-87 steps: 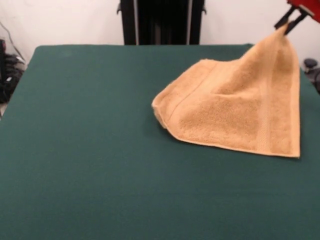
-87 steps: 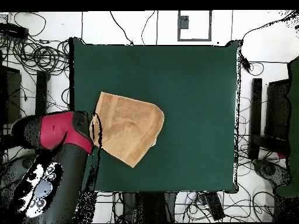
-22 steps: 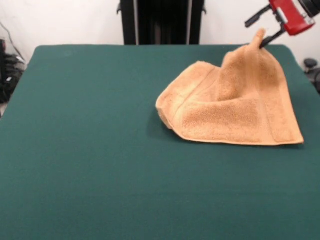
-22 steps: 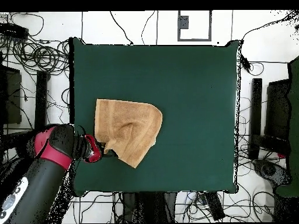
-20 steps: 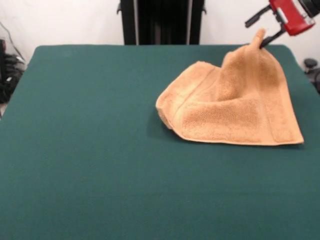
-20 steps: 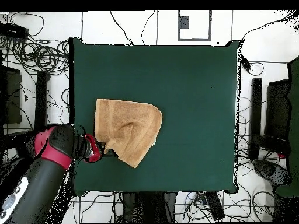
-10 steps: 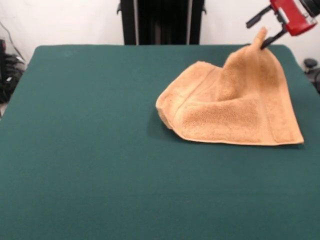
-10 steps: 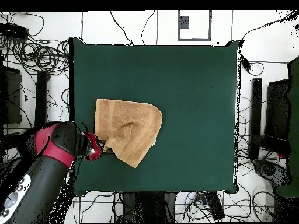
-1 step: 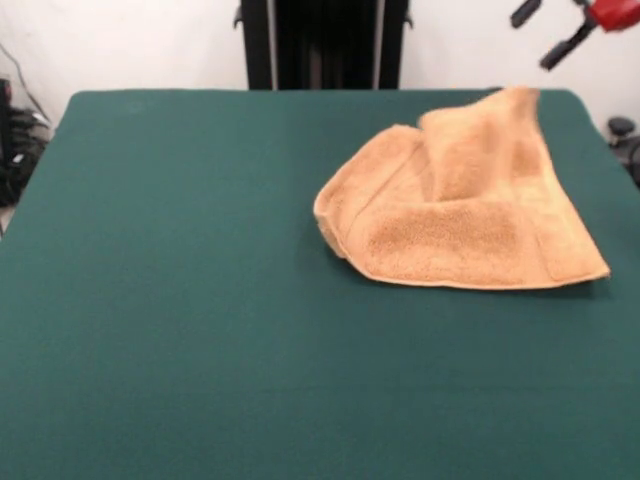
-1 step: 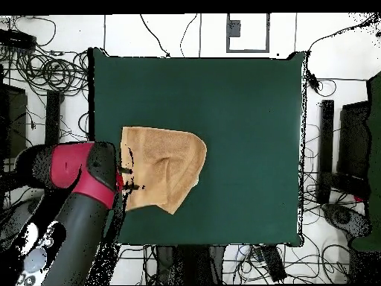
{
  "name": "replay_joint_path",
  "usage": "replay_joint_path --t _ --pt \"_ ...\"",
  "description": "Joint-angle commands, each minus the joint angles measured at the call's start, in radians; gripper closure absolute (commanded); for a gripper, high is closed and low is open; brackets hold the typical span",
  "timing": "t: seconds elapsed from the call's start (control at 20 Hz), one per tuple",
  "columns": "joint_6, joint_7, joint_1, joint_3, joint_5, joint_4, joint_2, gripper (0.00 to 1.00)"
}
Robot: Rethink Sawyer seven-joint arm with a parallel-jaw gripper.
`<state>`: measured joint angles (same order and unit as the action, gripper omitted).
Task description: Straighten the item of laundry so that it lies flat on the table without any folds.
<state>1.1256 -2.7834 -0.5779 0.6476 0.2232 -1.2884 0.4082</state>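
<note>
The item of laundry (image 9: pixel 460 215), a golden tan towel, lies on the green table (image 9: pixel 180 260) at the right, still rumpled. Its far corner is slumped into a raised fold, and its left edge is doubled over. My gripper (image 9: pixel 545 32) hangs above and just beyond that far corner. It is open, with nothing between its two black fingers and clear of the cloth. From overhead, the towel (image 10: pixel 167 165) sits in the table's (image 10: pixel 245 112) left half. The gripper (image 10: pixel 127 179) is at the towel's left edge, and the red arm partly covers the table's edge there.
Cables (image 10: pixel 45 71) and black equipment (image 10: pixel 327 149) ring the table on the floor. The towel's right corner (image 9: pixel 600 272) lies close to the table's right edge. More gear (image 9: pixel 15 140) sits off the left side.
The gripper let go of the towel's lifted corner and rose up and away. The corner dropped and slumped back onto the towel.
</note>
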Motion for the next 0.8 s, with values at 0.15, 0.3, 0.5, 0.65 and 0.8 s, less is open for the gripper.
replay_joint_path --t 0.15,0.3,0.5,0.65,0.8 --pt "0.057 0.231 0.124 -0.28 0.061 -0.116 0.231 0.0" --pt "0.048 0.31 0.166 -0.314 0.044 -0.173 0.293 0.0" --pt "0.036 0.376 0.22 -0.366 0.001 -0.214 0.324 0.0" --pt "0.031 0.415 0.251 -0.402 -0.028 -0.232 0.338 0.0" --pt "0.015 0.465 0.291 -0.451 -0.05 -0.253 0.351 0.0"
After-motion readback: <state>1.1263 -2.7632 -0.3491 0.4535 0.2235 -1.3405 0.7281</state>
